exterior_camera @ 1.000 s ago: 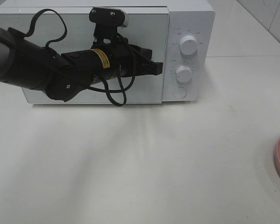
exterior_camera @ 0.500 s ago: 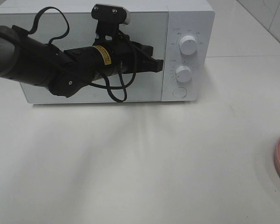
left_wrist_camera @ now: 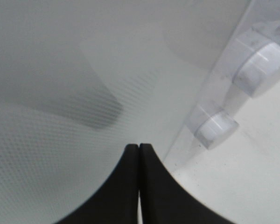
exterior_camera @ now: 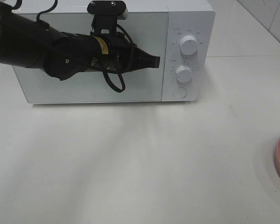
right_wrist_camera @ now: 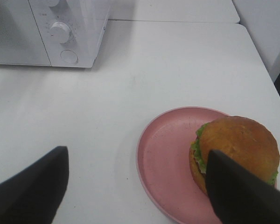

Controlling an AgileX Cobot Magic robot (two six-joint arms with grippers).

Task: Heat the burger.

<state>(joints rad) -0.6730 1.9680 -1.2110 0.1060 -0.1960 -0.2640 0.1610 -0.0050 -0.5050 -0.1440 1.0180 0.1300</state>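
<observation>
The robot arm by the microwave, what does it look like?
The left arm is thick, round and black, with a yellow label, looping black cables and a small camera on top. Its left gripper has black, pointed fingers.

The microwave [exterior_camera: 186,28] had a smooth white casing that looked like plastic, its door [exterior_camera: 144,28] a pale glossy pane with a fine dotted mesh, just ahead of the matt black left tool [left_wrist_camera: 139,154]. Its knobs [exterior_camera: 188,45] looked like satin white plastic. Beneath the right tool [right_wrist_camera: 135,186], the burger [right_wrist_camera: 238,147] bun shone faintly on a smooth pink plate [right_wrist_camera: 168,154]. The counter [exterior_camera: 140,163] was smooth white.
</observation>
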